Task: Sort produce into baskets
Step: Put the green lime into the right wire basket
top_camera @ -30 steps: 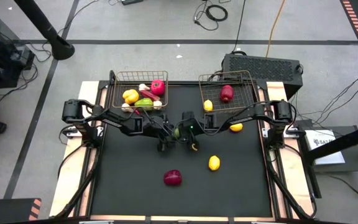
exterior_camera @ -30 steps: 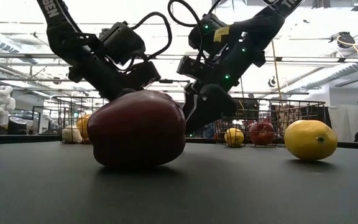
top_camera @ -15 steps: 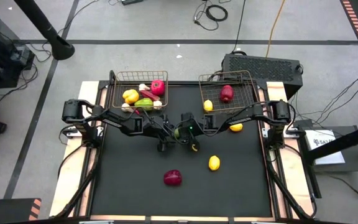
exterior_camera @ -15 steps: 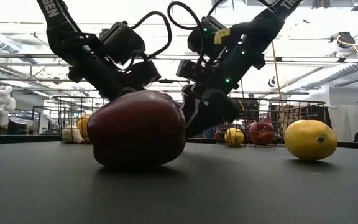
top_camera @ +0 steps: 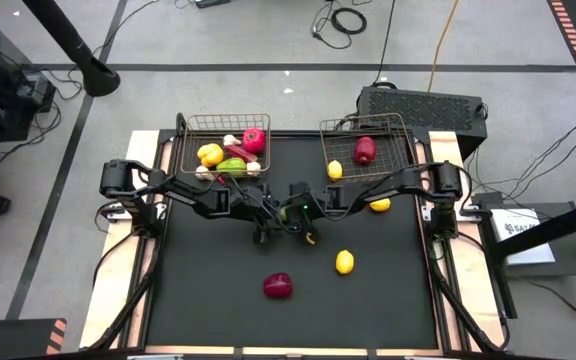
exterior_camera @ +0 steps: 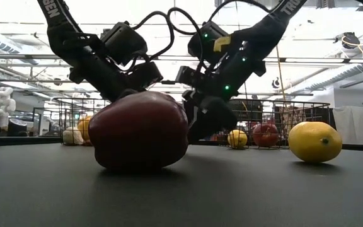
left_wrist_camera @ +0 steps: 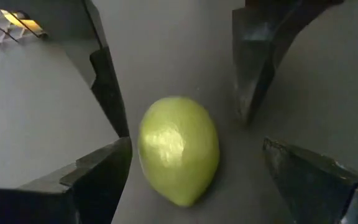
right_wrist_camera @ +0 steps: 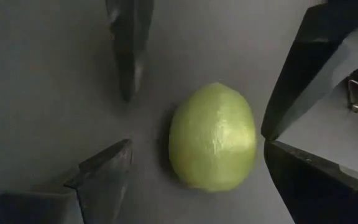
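We are seeing both end effectors converging on the green lime (left_wrist_camera: 179,149) lying on the table (top_camera: 218,290), probably both lining up to pick it. The left end effector (top_camera: 264,215) and the right end effector (top_camera: 306,213) are spread wide, fingers either side of the lime, grasping nothing. Only the wrist views are showing it clearly; the low view is hiding it behind the dark red apple (exterior_camera: 138,130).

We see bright backlight from the ceiling in the low view, silhouetting the arms; both wrist views look dim, the lime (right_wrist_camera: 212,138) showing soft glare and slight blur.
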Robot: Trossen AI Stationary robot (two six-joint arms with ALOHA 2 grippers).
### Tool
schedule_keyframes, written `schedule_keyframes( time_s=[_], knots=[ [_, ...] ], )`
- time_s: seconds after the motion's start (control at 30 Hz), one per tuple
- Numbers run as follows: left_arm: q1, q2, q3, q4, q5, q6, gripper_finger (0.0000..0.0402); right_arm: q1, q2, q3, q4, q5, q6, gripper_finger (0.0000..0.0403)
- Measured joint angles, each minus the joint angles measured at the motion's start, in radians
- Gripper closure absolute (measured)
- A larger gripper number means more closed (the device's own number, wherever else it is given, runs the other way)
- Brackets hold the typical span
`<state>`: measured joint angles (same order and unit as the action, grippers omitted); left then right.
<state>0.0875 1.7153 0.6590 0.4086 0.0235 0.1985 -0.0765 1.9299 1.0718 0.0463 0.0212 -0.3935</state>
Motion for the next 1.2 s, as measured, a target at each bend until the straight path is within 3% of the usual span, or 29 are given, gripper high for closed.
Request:
schedule_keyframes(
  time_s=[0.27, 0.67, 0.83, 0.97, 1.2],
  knots=[
    [-0.004, 0.000, 0.000, -0.007, 0.000, 0.002, 0.0034, 0.000, 0.023, 0.000, 0.055, 0.003, -0.002, 0.0056],
    [-0.003, 0.000, 0.000, -0.007, 0.001, 0.001, 0.0034, -0.012, 0.023, 0.000, 0.056, 0.006, 0.041, 0.0147],
    [-0.002, -0.008, 0.000, -0.010, -0.062, -0.006, 0.0034, -0.012, 0.023, 0.000, 0.055, 0.006, 0.041, 0.0168],
    [-0.006, -0.056, 0.000, -0.020, -0.069, -0.008, 0.0034, -0.011, 0.016, 0.000, 0.042, 0.003, 0.041, 0.0179],
    [-0.029, -0.219, 0.000, -0.224, -0.122, -0.024, 0.0034, -0.010, -0.032, 0.001, -0.013, 0.003, 0.047, 0.0185]
  ],
)
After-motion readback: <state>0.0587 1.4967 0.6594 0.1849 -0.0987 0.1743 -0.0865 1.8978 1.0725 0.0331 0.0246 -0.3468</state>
